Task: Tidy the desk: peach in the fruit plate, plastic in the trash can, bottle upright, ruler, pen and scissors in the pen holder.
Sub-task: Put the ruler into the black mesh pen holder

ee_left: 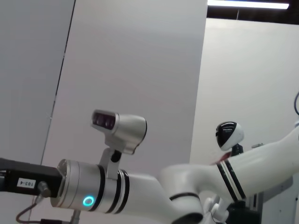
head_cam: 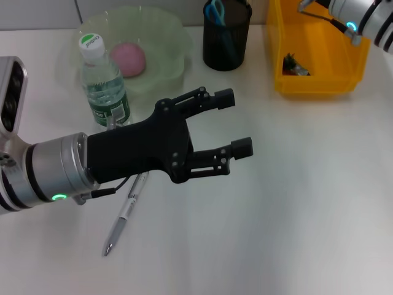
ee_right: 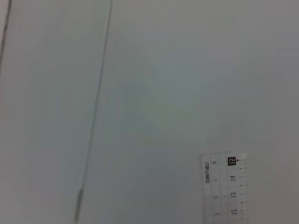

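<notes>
My left gripper is open and empty, hovering over the middle of the desk. A silver pen lies on the desk under my left forearm. A water bottle with a white and green cap stands upright beside the pale green fruit plate, which holds the pink peach. The black mesh pen holder holds blue scissors. Crumpled plastic lies in the yellow bin. My right arm is above the bin at the far right. A clear ruler shows in the right wrist view.
The left wrist view shows mostly my right arm against a wall. The right wrist view shows a pale wall behind the ruler.
</notes>
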You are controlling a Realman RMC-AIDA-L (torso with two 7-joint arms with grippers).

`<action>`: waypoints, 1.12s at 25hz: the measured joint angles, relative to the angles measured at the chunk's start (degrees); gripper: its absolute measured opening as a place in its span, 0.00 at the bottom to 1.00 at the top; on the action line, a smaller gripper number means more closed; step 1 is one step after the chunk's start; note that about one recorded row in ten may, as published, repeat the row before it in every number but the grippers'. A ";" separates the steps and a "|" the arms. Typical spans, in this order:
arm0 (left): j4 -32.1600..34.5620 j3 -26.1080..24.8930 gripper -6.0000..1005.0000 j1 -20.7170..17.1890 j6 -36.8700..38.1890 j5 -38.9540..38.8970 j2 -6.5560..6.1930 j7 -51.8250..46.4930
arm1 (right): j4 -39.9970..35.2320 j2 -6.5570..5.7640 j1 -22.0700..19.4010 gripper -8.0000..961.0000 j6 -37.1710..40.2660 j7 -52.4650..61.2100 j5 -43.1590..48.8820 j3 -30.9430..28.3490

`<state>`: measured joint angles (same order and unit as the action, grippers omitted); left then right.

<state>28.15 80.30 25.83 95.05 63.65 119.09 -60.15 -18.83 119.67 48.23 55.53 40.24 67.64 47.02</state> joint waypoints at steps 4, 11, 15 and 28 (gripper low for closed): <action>-0.52 0.04 0.84 0.22 -0.04 -0.91 0.00 -0.25 | 5.75 0.04 1.52 0.41 0.63 -9.35 -6.85 -0.07; -0.72 0.01 0.84 0.65 -0.62 -2.12 0.09 -2.08 | 8.91 0.15 2.46 0.41 0.32 -10.75 -8.60 -0.71; -0.73 -0.05 0.84 1.04 -0.82 -2.13 0.09 -2.32 | 9.82 0.18 3.02 0.41 -0.33 -10.75 -12.70 -0.56; -0.68 -0.56 0.84 1.16 -0.97 -2.13 -0.14 -3.09 | 7.42 -0.35 6.78 0.41 -7.47 3.41 -11.18 5.60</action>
<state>27.47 79.74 26.98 94.09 61.52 118.95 -63.25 -11.41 119.32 55.01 48.06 43.65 56.46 52.61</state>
